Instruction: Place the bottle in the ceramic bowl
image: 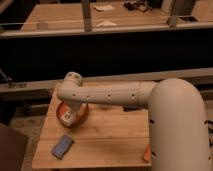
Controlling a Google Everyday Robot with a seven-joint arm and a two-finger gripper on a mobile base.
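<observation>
- Your arm (105, 95) stretches level leftward over the wooden table (110, 135).
- Your gripper (71, 109) points down over the ceramic bowl (83, 115), at the bottle (67, 118); I cannot tell its opening.

Office/lab-type rm: long wood desks (60, 17) w/ papers (103, 7), small wood table (115, 136).
</observation>
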